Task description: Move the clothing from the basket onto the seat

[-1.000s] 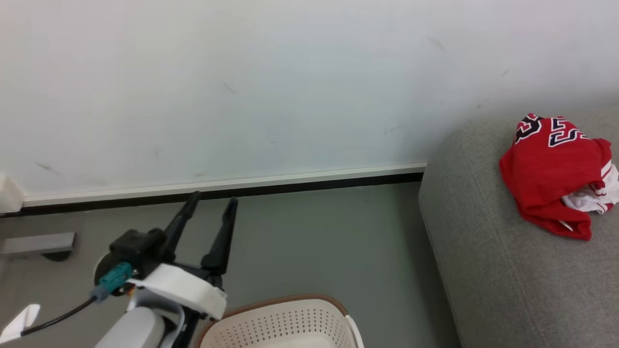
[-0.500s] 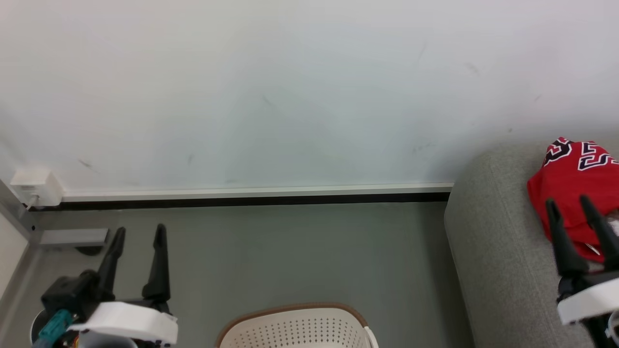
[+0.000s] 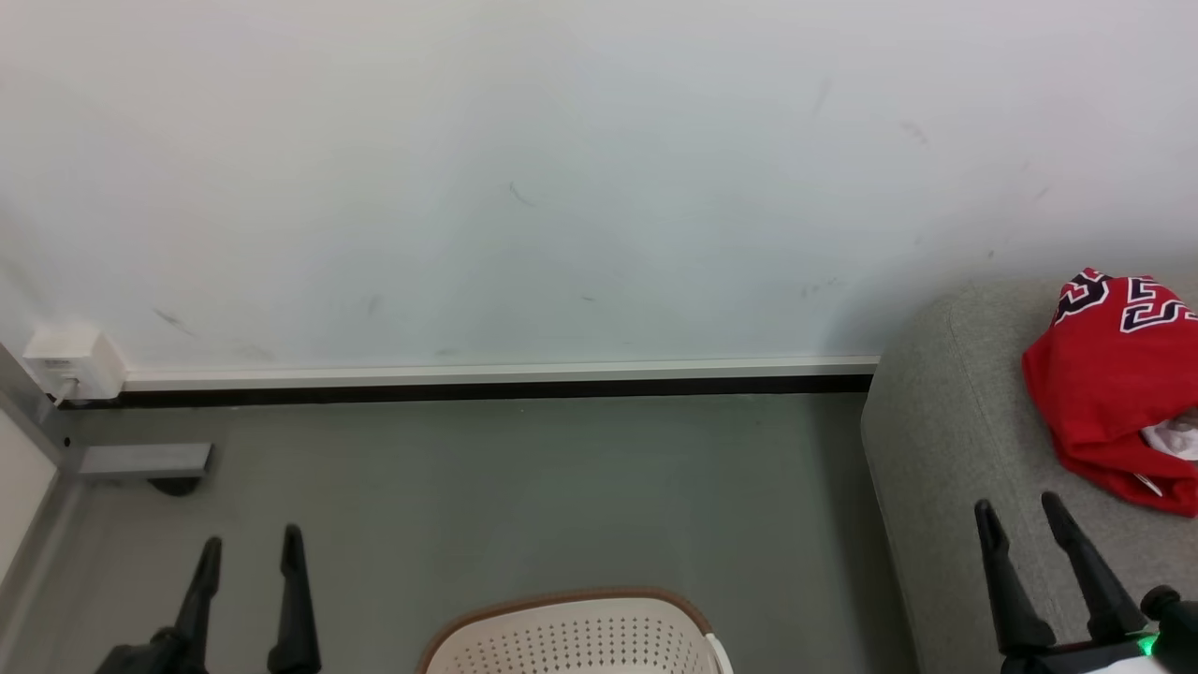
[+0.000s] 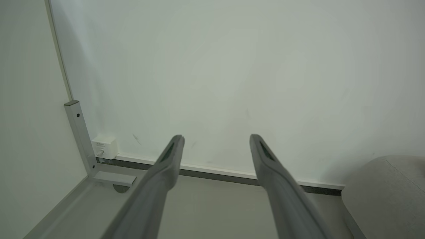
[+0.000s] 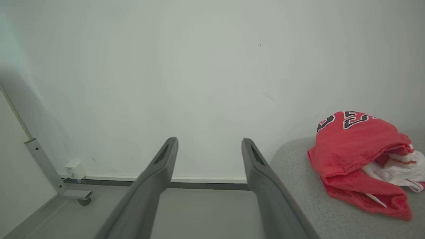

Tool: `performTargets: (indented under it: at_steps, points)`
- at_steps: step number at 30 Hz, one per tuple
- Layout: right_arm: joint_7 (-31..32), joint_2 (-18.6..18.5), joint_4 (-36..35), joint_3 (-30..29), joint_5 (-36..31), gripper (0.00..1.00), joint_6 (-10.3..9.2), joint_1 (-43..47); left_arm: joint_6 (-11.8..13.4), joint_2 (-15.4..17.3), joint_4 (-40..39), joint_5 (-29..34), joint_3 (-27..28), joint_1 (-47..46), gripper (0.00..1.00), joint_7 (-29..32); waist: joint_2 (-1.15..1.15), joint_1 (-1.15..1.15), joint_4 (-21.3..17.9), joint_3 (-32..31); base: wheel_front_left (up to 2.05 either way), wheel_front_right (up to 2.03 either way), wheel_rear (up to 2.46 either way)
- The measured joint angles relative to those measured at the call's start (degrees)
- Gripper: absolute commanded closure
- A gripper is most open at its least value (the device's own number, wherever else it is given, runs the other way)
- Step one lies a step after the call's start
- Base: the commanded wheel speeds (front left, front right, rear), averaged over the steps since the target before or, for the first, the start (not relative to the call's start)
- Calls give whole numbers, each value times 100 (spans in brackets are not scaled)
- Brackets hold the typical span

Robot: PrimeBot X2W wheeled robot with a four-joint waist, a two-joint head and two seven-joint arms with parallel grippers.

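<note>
Lying crumpled, the clothing (image 3: pixel 1109 398) rests on top of the seat (image 3: pixel 945 449), toward the seat's wall-side edge and set back from its rounded end. I see red fabric, black-and-white block lettering on the upper fold, and white trim poking out on the side away from the wall.

My right gripper (image 3: pixel 1016 501) is over the seat's nearer part, short of the heap and not touching it. Its two dark fingers are spread apart with nothing between them.

On the grey floor (image 3: pixel 562 487) beside the seat's end stands the basket (image 3: pixel 571 632); I get just its far rim and perforated wall.

My left gripper (image 3: pixel 253 535) hangs over the floor on the basket's other side, fingers likewise apart and empty.

Beyond runs a pale wall (image 3: pixel 562 187), with a small white box (image 3: pixel 70 363) low at its left corner.
</note>
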Motion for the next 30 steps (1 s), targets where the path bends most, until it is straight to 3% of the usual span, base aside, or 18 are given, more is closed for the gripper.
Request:
performTargets:
  at_steps: [15, 30]
  points:
    - [0, 132, 26, 22, -267, 0, 0, 27, -657, -495, 221, 642, 448, 47, 0, 0, 0, 0, 13, 26, 0, 0, 0]
    - [0, 157, 38, -19, -291, 0, 0, -9, -914, -684, 274, 895, 720, -27, 0, 0, 0, 0, -39, 82, 0, 0, 0]
